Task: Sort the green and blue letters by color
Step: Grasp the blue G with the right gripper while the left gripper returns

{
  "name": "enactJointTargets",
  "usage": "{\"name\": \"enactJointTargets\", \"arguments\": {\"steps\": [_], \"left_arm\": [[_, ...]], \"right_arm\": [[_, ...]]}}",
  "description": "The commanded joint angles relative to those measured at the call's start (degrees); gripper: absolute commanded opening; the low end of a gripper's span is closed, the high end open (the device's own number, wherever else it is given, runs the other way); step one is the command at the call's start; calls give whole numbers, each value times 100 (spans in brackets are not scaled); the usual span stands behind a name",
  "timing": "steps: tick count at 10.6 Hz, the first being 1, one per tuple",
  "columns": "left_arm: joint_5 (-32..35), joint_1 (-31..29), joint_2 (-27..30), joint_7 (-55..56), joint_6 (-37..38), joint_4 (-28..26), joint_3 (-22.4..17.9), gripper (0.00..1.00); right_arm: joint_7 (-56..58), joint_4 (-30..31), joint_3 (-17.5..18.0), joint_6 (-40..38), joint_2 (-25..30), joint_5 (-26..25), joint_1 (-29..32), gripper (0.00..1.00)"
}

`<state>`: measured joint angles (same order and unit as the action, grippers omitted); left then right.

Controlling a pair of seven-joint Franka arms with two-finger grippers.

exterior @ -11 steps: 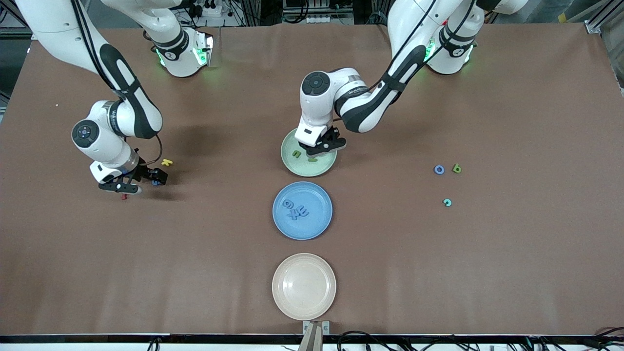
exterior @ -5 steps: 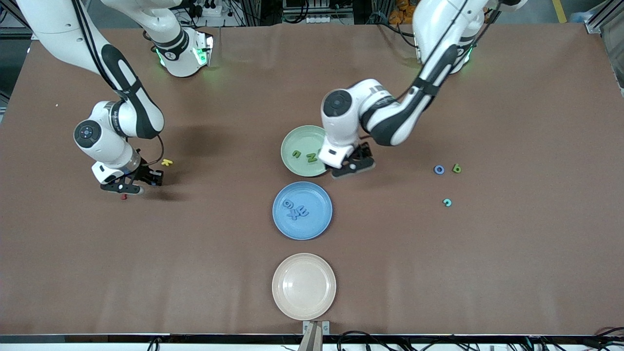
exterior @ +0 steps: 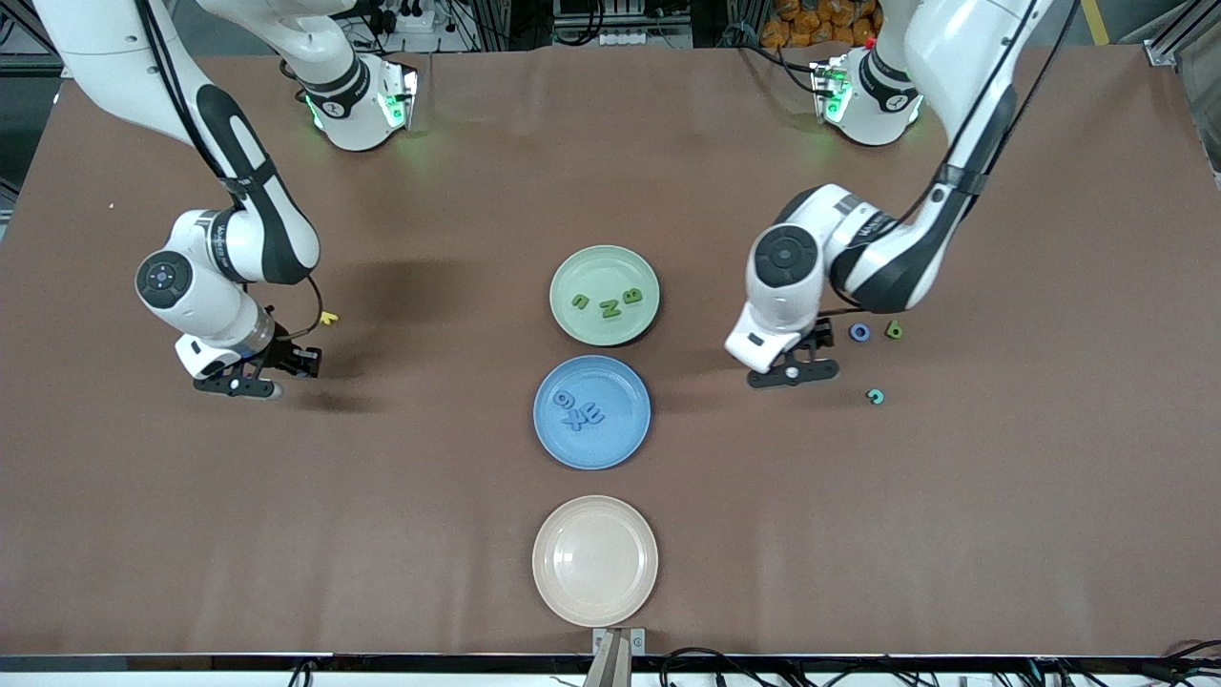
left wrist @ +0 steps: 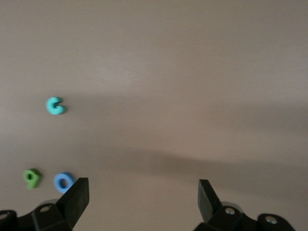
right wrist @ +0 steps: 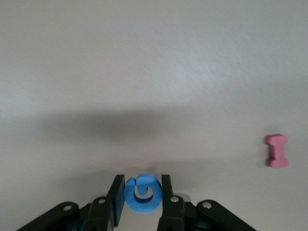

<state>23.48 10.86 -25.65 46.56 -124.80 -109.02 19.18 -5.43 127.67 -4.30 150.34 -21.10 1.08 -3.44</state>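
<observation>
My right gripper (right wrist: 143,185) is shut on a curled blue letter (right wrist: 143,195) just above the table at the right arm's end; in the front view it (exterior: 301,364) hangs near a yellow letter. The green plate (exterior: 574,271) holds three green letters: u (exterior: 580,301), N (exterior: 608,307) and B (exterior: 631,297). Blue letters (exterior: 578,412) lie on the blue plate (exterior: 622,431). My left gripper (exterior: 809,369) is open and empty over bare table beside a blue ring letter (exterior: 859,332) and a green b (exterior: 894,330). The left wrist view shows that ring (left wrist: 64,182) and the b (left wrist: 32,178).
A teal c (exterior: 875,396) lies near the left gripper, nearer the front camera than the ring. The yellow letter (exterior: 328,318) and a red piece (right wrist: 277,150) lie by the right gripper. A beige plate (exterior: 594,560) sits nearest the front camera.
The left gripper opened, left the green B on the green plate and swung toward the loose letters at its end. The right gripper shut on the blue letter.
</observation>
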Motion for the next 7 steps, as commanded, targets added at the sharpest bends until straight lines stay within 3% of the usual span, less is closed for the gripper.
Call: {"name": "enactJointTargets", "arguments": {"steps": [1, 3, 7], "left_arm": [[131, -750, 420, -1380, -237, -803, 95, 100], [131, -1129, 666, -2035, -501, -1260, 147, 100], [113, -1524, 606, -3905, -475, -1455, 156, 100]], "right_arm": [[-1167, -496, 34, -321, -113, -29, -506, 0], [-1941, -873, 174, -374, -323, -11, -771, 0], [-2691, -1918, 412, -374, -1017, 15, -1316, 0]]}}
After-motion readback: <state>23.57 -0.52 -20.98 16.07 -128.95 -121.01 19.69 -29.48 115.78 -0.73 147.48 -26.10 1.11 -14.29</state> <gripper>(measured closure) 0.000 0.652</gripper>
